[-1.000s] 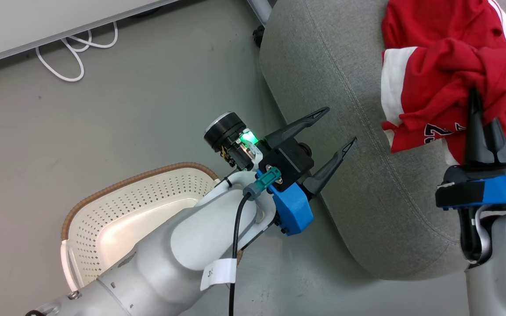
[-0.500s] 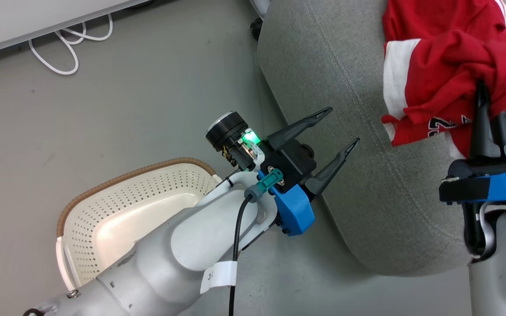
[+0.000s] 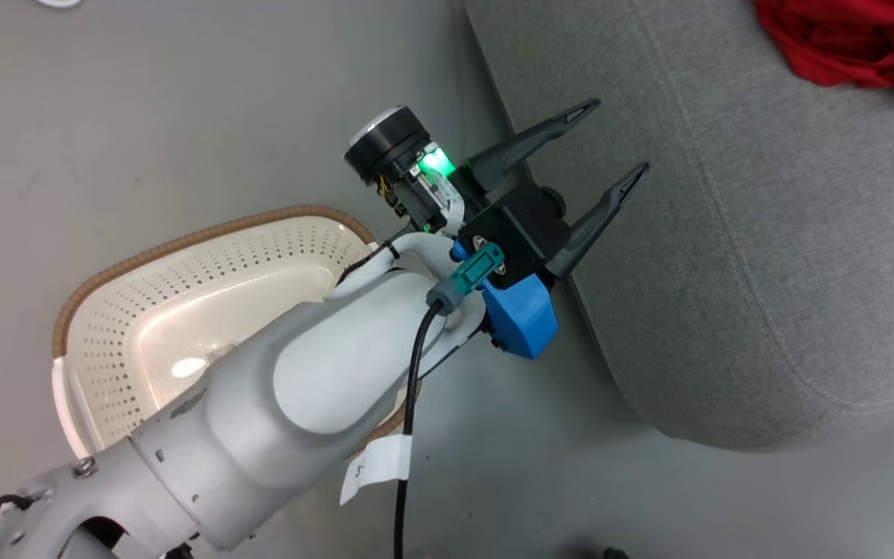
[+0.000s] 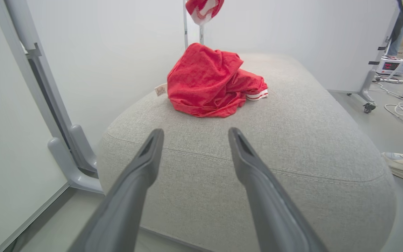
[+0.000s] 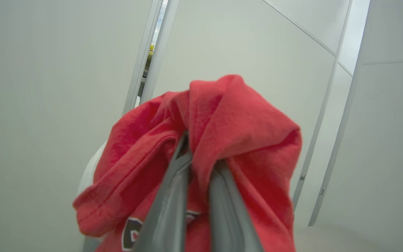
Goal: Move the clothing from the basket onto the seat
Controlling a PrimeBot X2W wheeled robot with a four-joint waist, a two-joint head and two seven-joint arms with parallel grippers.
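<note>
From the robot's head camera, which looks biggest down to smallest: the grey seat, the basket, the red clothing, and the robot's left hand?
1. Seat.
2. Basket, though the arm hides part of it.
3. Left hand.
4. Clothing. The hand is nearer the camera, and the picture's edge cuts the clothing off.

Basket (image 3: 183,287) half behind left forearm (image 3: 323,365)

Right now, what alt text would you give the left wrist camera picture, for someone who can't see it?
A crumpled red garment lies on top of a large grey seat. The left gripper stands open and empty in front, its two dark fingers pointing at the seat. A red-and-white garment hangs at the top edge.
</note>
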